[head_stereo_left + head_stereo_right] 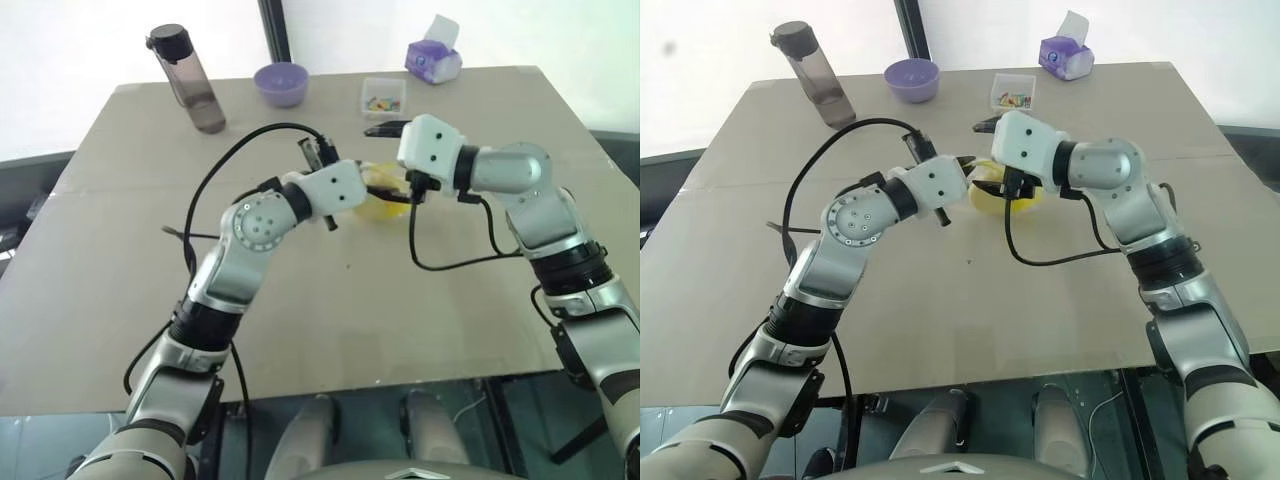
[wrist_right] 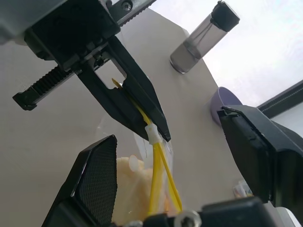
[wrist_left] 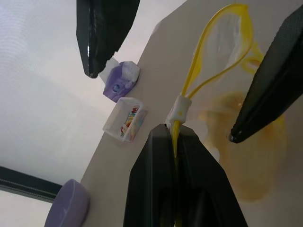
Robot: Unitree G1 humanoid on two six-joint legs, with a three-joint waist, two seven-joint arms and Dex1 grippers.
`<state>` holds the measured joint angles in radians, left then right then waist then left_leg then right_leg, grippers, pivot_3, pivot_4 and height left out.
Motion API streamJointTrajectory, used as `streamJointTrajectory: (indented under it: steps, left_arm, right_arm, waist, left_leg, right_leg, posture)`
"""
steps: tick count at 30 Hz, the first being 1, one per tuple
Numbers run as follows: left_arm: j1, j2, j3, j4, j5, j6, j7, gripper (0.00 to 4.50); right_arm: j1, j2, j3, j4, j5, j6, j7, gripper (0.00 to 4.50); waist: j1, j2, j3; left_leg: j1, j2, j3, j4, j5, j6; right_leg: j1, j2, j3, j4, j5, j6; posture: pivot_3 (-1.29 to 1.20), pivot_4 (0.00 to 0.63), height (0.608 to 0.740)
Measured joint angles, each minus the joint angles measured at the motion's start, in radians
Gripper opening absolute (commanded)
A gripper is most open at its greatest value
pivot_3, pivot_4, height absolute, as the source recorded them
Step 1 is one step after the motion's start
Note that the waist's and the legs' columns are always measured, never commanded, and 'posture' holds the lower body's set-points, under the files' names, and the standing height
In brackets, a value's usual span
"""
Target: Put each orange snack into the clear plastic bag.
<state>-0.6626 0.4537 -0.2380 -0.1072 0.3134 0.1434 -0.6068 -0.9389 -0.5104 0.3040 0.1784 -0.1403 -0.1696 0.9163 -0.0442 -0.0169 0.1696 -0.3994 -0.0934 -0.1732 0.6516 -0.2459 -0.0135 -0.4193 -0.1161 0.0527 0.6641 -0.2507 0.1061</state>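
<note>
The clear plastic bag (image 3: 222, 71) has a yellow seal strip, beside black tool fingers (image 3: 109, 33) and a purple bowl (image 1: 280, 83).

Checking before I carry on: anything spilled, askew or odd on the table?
Nothing stands out. The bottle, bowl, small box and tissue pack sit upright along the far edge; the left gripper pinches the clear plastic bag by its yellow seal.
</note>
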Motion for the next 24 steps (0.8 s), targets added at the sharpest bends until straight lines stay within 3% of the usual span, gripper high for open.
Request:
streamJointTrajectory:
  steps: [3,6,12,24]
  left_arm:
    - [0.000,0.001,0.000,0.000,0.000,0.000,0.000,0.00]
    - [0.000,0.001,0.000,0.000,0.000,-0.002,0.000,0.00]
    - [0.000,0.001,0.000,0.000,0.002,-0.009,0.002,0.00]
    - [0.000,0.001,0.000,0.001,0.019,-0.021,0.004,0.00]
  right_arm:
    - [0.000,0.001,0.004,0.006,-0.008,-0.016,0.003,3.86]
    - [0.000,0.001,0.004,0.020,-0.012,-0.026,0.006,3.08]
    - [0.000,-0.001,0.004,0.037,-0.031,-0.037,0.008,0.21]
    - [0.000,-0.001,0.004,0.039,-0.045,-0.042,0.008,0.21]
  waist:
    - [0.000,0.000,0.000]
    - [0.000,0.000,0.000]
    - [0.000,0.000,0.000]
    - [0.000,0.000,0.000]
  left_leg:
    - [0.000,0.000,0.000,0.000,0.000,0.000]
    - [0.000,0.000,0.000,0.000,0.000,0.000]
    - [0.000,0.000,0.000,0.000,0.000,0.000]
    - [0.000,0.000,0.000,0.000,0.000,0.000]
  right_leg:
    - [0.000,0.000,0.000,0.000,0.000,0.000]
    - [0.000,0.000,0.000,0.000,0.000,0.000]
    - [0.000,0.000,0.000,0.000,0.000,0.000]
    - [0.000,0.000,0.000,0.000,0.000,0.000]
  posture:
    - [0.00,0.150,0.740]
    - [0.00,0.150,0.740]
    - [0.00,0.150,0.740]
    - [0.00,0.150,0.740]
